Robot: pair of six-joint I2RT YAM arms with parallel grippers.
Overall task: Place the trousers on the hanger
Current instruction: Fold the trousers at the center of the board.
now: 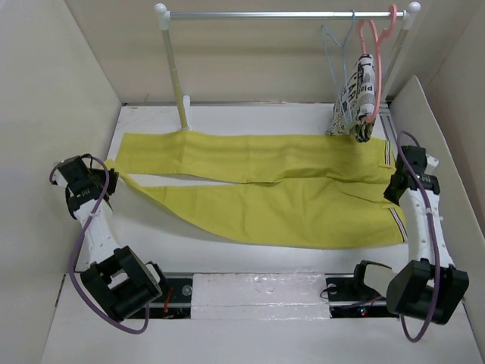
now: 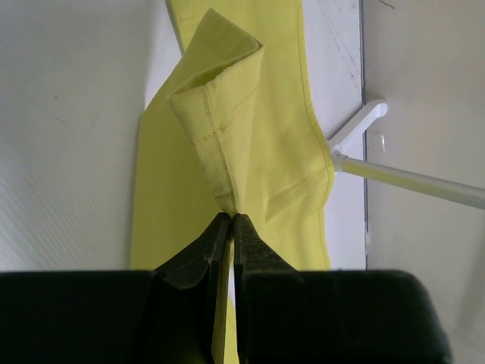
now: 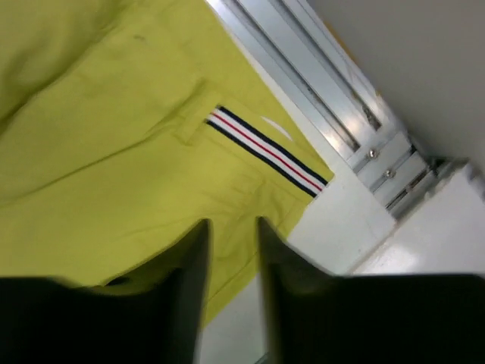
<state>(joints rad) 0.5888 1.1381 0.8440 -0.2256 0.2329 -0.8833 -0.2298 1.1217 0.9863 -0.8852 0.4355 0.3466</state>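
The mustard-yellow trousers (image 1: pixel 265 189) lie flat across the table, legs to the left and the striped waistband (image 1: pixel 389 155) to the right. My left gripper (image 1: pixel 108 182) is shut on the hem of a leg cuff (image 2: pixel 220 106), which stands up folded from the closed fingertips (image 2: pixel 231 218). My right gripper (image 1: pixel 394 189) is open well above the cloth beside the waistband trim (image 3: pixel 265 148), jaws apart with yellow cloth (image 3: pixel 114 136) showing between them (image 3: pixel 233 227). The pale-blue hanger (image 1: pixel 336 64) hangs empty on the rail at the back right.
A pink hanger (image 1: pixel 371 42) bearing printed black-and-white cloth (image 1: pixel 355 102) hangs beside the blue one. The rack rail (image 1: pixel 288 14) spans the back; its left post (image 1: pixel 176 72) and white foot (image 2: pixel 356 125) stand by the far leg. White walls enclose both sides.
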